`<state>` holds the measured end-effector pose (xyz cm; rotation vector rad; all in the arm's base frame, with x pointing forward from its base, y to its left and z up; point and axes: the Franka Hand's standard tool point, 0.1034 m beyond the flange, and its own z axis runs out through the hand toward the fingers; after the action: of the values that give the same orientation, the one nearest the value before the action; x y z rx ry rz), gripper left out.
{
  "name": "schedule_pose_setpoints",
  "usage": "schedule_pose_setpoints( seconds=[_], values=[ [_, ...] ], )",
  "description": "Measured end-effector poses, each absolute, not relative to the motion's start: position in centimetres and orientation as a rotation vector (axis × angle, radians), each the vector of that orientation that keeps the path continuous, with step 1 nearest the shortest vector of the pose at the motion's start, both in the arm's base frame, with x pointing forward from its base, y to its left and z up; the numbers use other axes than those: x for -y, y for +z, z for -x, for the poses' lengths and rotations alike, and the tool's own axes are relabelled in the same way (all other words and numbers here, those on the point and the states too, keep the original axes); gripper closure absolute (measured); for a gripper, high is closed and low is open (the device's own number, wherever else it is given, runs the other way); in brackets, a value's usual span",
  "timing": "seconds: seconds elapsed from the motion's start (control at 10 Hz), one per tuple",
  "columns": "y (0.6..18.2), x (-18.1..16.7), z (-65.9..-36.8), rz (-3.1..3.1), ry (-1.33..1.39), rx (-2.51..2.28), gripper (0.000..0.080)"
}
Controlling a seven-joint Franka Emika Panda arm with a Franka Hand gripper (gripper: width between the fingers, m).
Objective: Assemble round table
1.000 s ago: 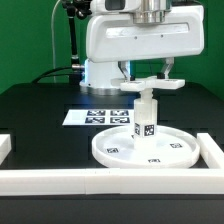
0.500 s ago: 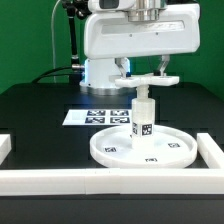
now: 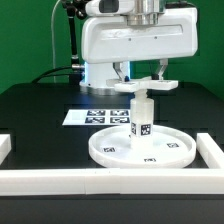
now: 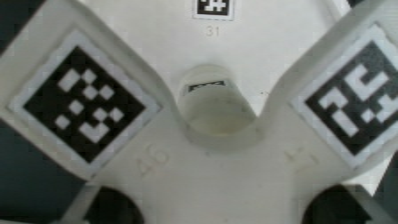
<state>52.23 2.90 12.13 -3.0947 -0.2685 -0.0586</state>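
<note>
Exterior view: the gripper (image 3: pixel 143 81) pinches the white cross-shaped base (image 3: pixel 150 87) just above the short leg (image 3: pixel 143 116), which stands up on the round disc (image 3: pixel 150 152) below it, on a black bench (image 3: pixel 40 110) with a green wall (image 3: pixel 25 30) behind.

You see the leg (image 3: pixel 143 120) standing in the middle of the disc (image 3: pixel 112 151), the base (image 3: pixel 145 87) right above it, the marker board (image 3: pixel 90 117) behind.

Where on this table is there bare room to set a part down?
Bare table on the exterior view's left, between the side rail, the marker board and the round disc. Crowded at centre: the gripper holds the cross-shaped base on the leg.
</note>
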Motion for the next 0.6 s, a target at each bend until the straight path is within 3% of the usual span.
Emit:
schedule_pose_setpoints(
  seconds=[0.4,0.6],
  values=[
    [10.5,-2.8,-52.0,3.095,-0.037,0.325,0.0351],
    [10.6,-2.7,-52.4,3.091,-0.063,0.393,0.0351]
  ],
)
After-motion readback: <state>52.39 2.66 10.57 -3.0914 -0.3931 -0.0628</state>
